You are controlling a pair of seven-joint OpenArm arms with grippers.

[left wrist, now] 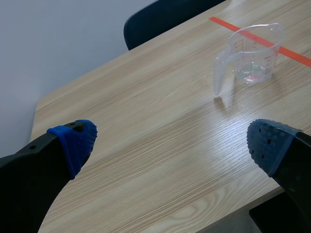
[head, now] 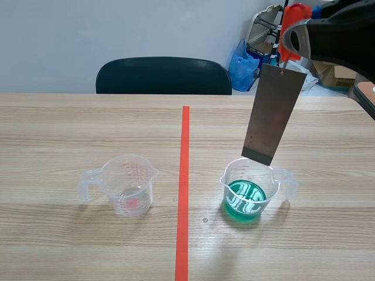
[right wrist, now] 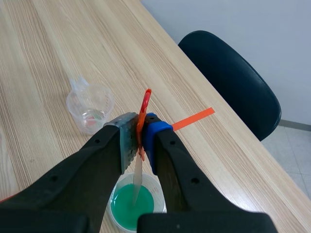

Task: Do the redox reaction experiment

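- Pale wood worktop [head: 88, 129] with an orange-red tape line down its middle; a black chair [head: 164, 76] stands at the far edge against a grey wall.
- Right of the line sits a clear cup of green liquid [head: 251, 190]. Left of it, well apart, is a second clear cup [head: 126, 187] with only a little clear liquid.
- The right gripper [right wrist: 138, 141] is raised over the green cup and pinches a metal strip [head: 273, 114] by the orange tab [right wrist: 144, 109] at its top. The strip hangs slightly tilted, its lower edge about level with the cup's rim; whether it touches the liquid cannot be told.
- The left gripper [left wrist: 172, 143] is spread wide and holds nothing, well above bare worktop, off to the left of that second cup.
- Step in hand, by my reading: dipping the strip into the green liquid.
- The next move likely calls for a straight, slow descent, keeping the strip inside the rim so the light cup is not tipped.
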